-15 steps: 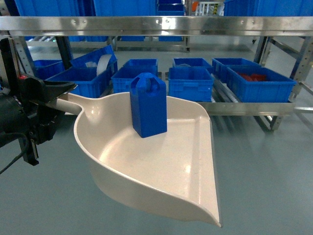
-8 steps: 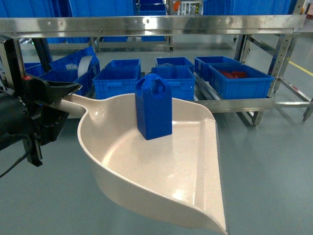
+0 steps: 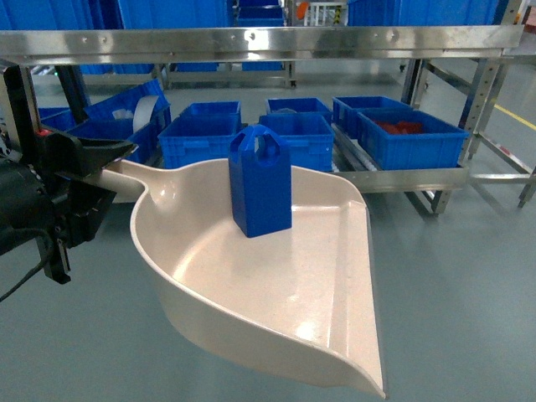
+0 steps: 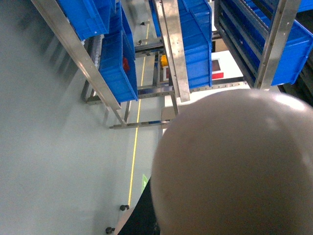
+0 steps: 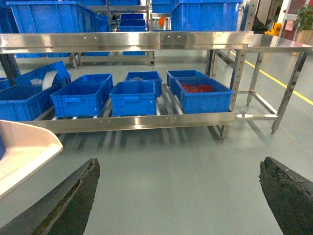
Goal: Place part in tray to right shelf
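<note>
The cream tray [image 3: 276, 293] hangs in the air in the head view, its handle at the left in my left gripper [image 3: 99, 170], which is shut on it. The blue part [image 3: 261, 182] stands upright inside the tray near its back wall. Behind them runs the right shelf, its shiny front rail [image 3: 268, 42] crossing the top of the view. In the left wrist view the tray's rounded underside [image 4: 234, 166] fills the lower right and hides the jaws. My right gripper [image 5: 179, 165] is open over bare floor, with the tray's lip [image 5: 24, 147] to its left.
Several blue crates [image 3: 201, 138] sit on the shelf's low level; one at the right holds red items [image 3: 402, 128]. A steel table frame [image 5: 279, 54] joins the shelf's right end. A yellow floor line [image 5: 279, 83] runs past it. Grey floor lies below the tray.
The shelf and crates slid left in the head view, and more floor beyond the shelf's right end posts came into view. The tray and upright part stay in the left gripper's hold.
</note>
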### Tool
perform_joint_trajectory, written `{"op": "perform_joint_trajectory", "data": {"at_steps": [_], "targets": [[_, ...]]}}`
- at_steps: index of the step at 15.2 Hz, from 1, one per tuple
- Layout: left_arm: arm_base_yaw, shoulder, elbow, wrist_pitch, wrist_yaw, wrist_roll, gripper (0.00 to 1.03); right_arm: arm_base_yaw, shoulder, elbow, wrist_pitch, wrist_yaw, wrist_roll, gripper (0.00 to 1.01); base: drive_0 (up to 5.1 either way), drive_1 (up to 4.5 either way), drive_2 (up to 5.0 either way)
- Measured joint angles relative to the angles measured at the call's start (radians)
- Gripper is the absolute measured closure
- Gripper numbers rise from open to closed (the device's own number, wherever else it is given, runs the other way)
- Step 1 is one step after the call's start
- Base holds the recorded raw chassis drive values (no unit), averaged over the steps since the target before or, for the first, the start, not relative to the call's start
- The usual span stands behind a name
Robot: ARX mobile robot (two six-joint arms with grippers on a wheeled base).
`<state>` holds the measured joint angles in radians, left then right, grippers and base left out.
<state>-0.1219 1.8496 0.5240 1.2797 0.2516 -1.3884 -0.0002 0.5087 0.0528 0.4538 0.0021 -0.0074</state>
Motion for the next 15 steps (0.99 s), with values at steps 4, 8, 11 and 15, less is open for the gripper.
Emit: {"op": "perform_joint_trajectory", "data": {"at_steps": [4, 8, 11, 15], "targets": [[0.000, 0.000, 0.000, 0.005, 0.000, 0.000, 0.88, 0.000, 0.000, 0.000, 0.003, 0.000, 0.000, 0.03, 0.0, 0.00, 0.0], [0.000, 0.000, 0.000, 0.000, 0.000, 0.000, 0.88, 0.000, 0.000, 0.000, 0.001, -0.001, 0.000, 0.03, 0.0, 0.00, 0.0], [0.000, 0.000, 0.000, 0.000, 0.000, 0.000, 0.88, 0.000, 0.000, 0.000, 0.001, -0.002, 0.000, 0.03, 0.0, 0.00, 0.0], [0.000, 0.000, 0.000, -0.001, 0.000, 0.000, 0.88, 0.000, 0.000, 0.000, 0.000, -0.001, 0.000, 0.03, 0.0, 0.00, 0.0]]}}
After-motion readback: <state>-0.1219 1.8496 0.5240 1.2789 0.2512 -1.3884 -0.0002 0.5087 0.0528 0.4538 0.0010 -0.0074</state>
